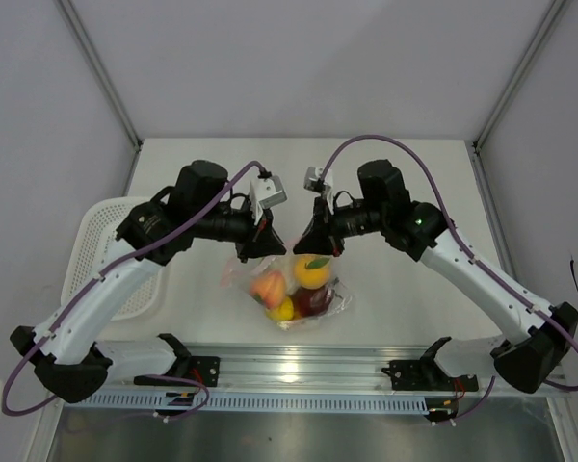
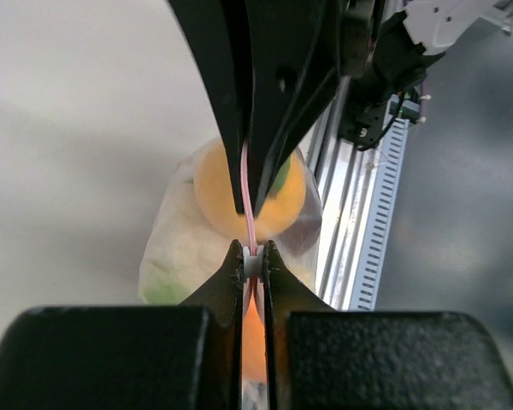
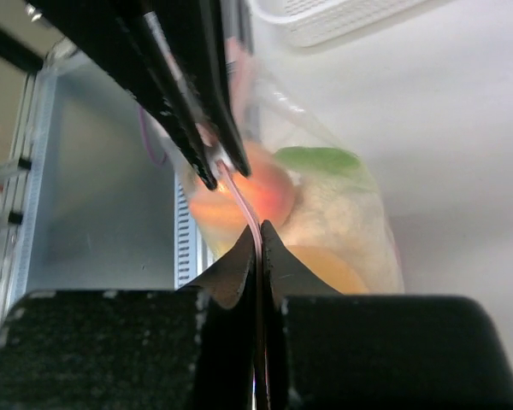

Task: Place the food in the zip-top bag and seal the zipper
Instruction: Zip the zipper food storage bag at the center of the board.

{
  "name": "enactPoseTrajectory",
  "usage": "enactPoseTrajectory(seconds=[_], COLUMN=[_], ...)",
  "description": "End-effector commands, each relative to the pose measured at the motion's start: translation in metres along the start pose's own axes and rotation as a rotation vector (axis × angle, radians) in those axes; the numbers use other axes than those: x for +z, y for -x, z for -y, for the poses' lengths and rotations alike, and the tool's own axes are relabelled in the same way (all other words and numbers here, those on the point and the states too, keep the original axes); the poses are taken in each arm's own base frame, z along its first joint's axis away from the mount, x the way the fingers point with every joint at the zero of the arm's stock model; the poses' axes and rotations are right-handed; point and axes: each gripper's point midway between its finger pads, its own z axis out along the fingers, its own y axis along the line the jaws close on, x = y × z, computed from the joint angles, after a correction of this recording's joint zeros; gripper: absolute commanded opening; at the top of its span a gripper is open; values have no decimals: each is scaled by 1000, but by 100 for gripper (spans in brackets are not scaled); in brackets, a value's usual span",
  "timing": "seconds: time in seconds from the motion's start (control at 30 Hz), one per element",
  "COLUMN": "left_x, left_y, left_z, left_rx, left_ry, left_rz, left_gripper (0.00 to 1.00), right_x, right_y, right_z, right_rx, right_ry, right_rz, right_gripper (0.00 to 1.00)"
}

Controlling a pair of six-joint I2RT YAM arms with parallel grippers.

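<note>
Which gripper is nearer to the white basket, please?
Left. The left gripper pinches the zipper close beside the right gripper; the right gripper pinches it at the far end.

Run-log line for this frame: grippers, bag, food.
phase: sealing | left gripper: shut on zipper | right gripper: shut on zipper | food: inside zip-top bag | seal: cannot tell

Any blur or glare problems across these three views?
Top external: sharp, glare on the aluminium rail. Left wrist: zipper fairly crisp, food behind it soft. Right wrist: zip-top bag and basket both out of focus.
</note>
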Motion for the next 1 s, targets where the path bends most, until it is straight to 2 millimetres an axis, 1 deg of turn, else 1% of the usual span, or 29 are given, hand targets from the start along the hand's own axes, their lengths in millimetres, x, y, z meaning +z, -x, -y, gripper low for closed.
enactPoseTrajectory(seconds=[0.0, 0.03, 0.07, 0.1, 0.13, 0.17, 0.27, 0.3, 0.33, 0.37, 0.4, 0.43, 0.57, 0.7, 0.77, 0.97], left_x=[-11, -15, -15, -14, -12, -17, -18, -22, -25, -26, -29, -31, -36, -39, -43, -49], left_y=[-5, -9, -13, -18, -24, -23, -31, -31, -32, -34, -34, -36, -39, -42, -39, -47], left_z=[-5, -4, -6, -8, -8, -4, -6, -5, -6, -6, -5, -4, -2, -2, -1, 1], left_rx=[8, -3, -11, -21, -35, -28, -36, -32, -33, -35, -31, -37, -45, -53, -54, -65], left_ry=[75, 93, 103, 117, 116, 121, 143, 151, 169, 175, 181, 185, 201, 215, 222, 243], left_rz=[40, 51, 50, 51, 49, 68, 70, 77, 74, 74, 83, 86, 92, 90, 104, 98], left_gripper=[2, 3, 4, 4, 4, 5, 6, 6, 8, 9, 10, 11, 10, 9, 8, 6], right_x=[-27, -32, -30, -31, -32, -28, -33, -34, -37, -41, -42, -46, -59, -64, -66, -72], right_y=[35, 34, 27, 25, 21, 7, -5, -19, -23, -21, -28, -27, -23, -19, -20, -22], right_z=[37, 50, 55, 55, 60, 64, 67, 72, 76, 73, 74, 77, 78, 79, 81, 83], right_rx=[45, 80, 142, 164, 190, 222, 254, 282, 302, 293, 303, 312, 301, 293, 299, 308], right_ry=[-236, -308, -326, -339, -381, -395, -434, -447, -470, -479, -492, -524, -575, -595, -607, -638], right_rz=[187, 212, 234, 249, 262, 250, 267, 256, 267, 286, 282, 297, 329, 336, 333, 343], right_gripper=[0, 0, 0, 0, 0, 0, 0, 0, 0, 0, 0, 0, 0, 0, 0, 0])
